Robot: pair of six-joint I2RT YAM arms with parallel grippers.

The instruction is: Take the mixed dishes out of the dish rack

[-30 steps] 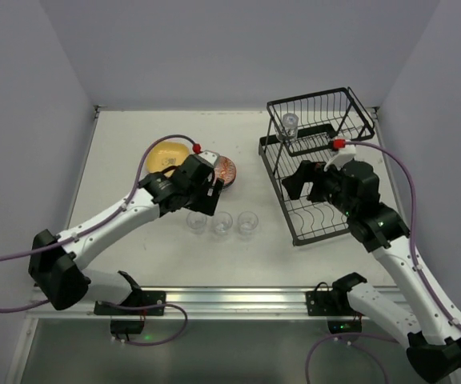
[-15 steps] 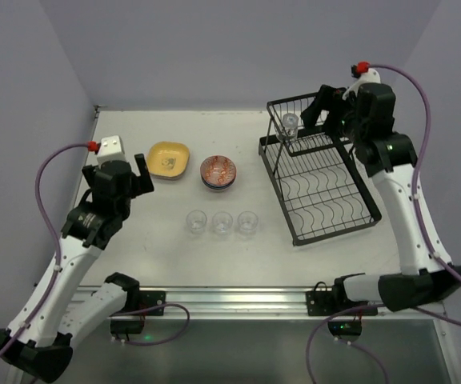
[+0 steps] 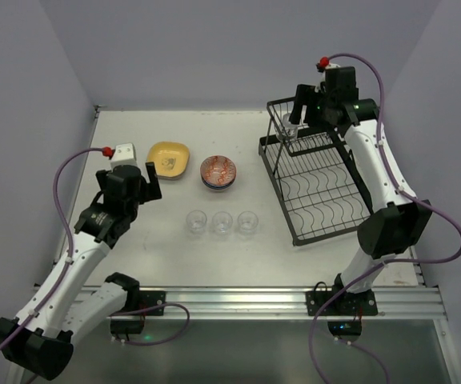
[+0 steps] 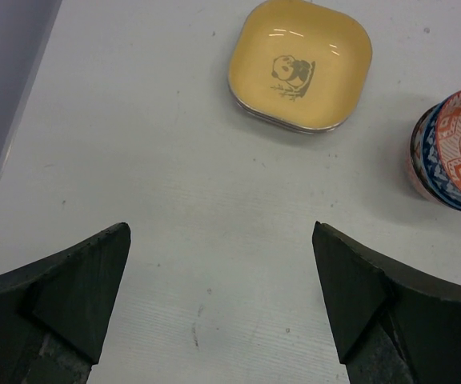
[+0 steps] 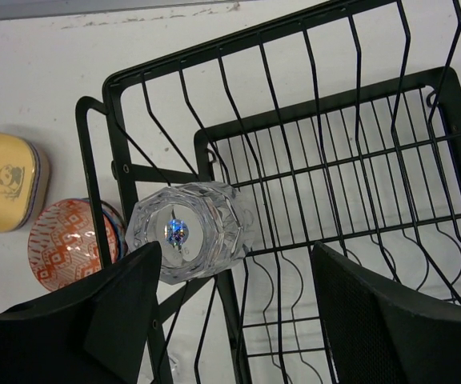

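The black wire dish rack [image 3: 282,192] stands at the right. One clear glass [image 3: 290,124] stands upside down in its raised upper basket; in the right wrist view the glass [image 5: 189,230] is seen from above at the basket's left corner. My right gripper [image 3: 298,112] hangs open just above the glass, which lies by the left finger in the right wrist view [image 5: 234,256]. Three clear glasses [image 3: 222,223] stand in a row on the table. Stacked patterned bowls [image 3: 218,171] and a yellow plate [image 3: 169,159] sit left of the rack. My left gripper [image 3: 142,172] is open and empty.
The rack's lower wavy tray [image 3: 322,204] holds nothing. In the left wrist view the yellow panda plate [image 4: 300,64] and the bowls [image 4: 454,152] lie ahead of my left gripper [image 4: 219,240]. A lavender rim shows under the yellow plate [image 5: 6,180]. Walls close in the left, back and right.
My left arm drew back from the bowls to the table's left side, empty. My right arm moved back from over the lower tray to the upper basket, over the glass.
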